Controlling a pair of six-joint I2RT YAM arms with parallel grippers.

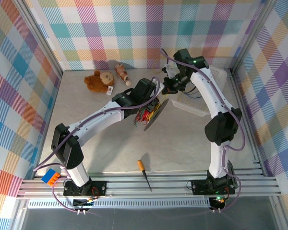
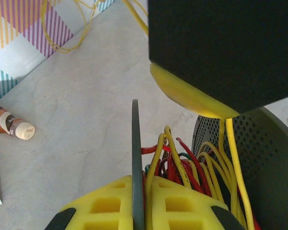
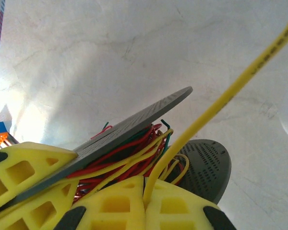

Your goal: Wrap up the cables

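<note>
A grey spool (image 1: 151, 115) wound with red and yellow cables hangs at mid-table. My left gripper (image 2: 143, 179) is shut on the thin edge of one spool flange (image 2: 135, 143). The perforated second flange (image 2: 273, 163) stands to the right, with wound cables (image 2: 182, 167) between the two. My right gripper (image 3: 145, 179) is shut on a single yellow cable (image 3: 252, 72) that runs taut up and to the right. That gripper sits close above the spool (image 3: 134, 122), and its black body (image 2: 221, 43) looms at the top of the left wrist view. Loose yellow cable loops (image 2: 52, 47) lie on the table beyond.
A teddy bear (image 1: 98, 80) and a small bottle (image 1: 122, 73) lie at the back left. A white basket (image 1: 201, 103) sits beneath my right arm. An orange-handled screwdriver (image 1: 144, 173) lies near the front edge. An orange and blue block (image 1: 51, 177) rests by the left base.
</note>
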